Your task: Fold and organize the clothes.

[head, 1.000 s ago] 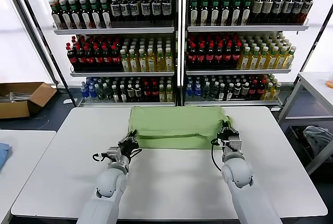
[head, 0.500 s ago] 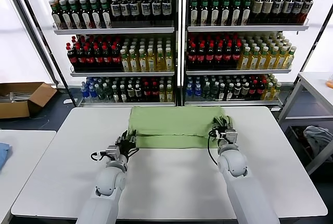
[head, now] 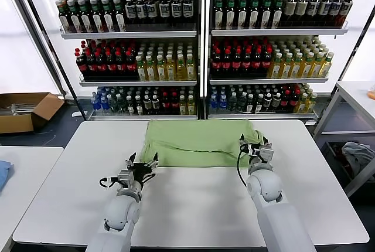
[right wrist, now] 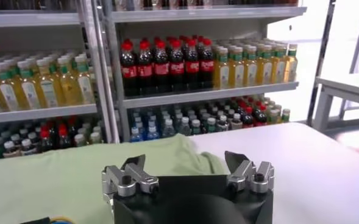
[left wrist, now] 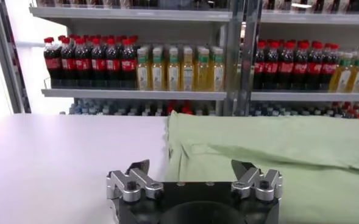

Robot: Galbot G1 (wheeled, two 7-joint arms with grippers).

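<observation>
While folded flat, soft green cotton shirt (head: 199, 142), smooth white table (head: 193, 205)

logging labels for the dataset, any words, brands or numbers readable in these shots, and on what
No text can be read in any view.
Bottles on the shelves: labels show as red, white and dark bands, too small to read.
Green shirt on the table: folded, plain side up, no print showing.
Cardboard box on the floor: no legible marking.
Left gripper and right gripper: no lettering visible.
</observation>
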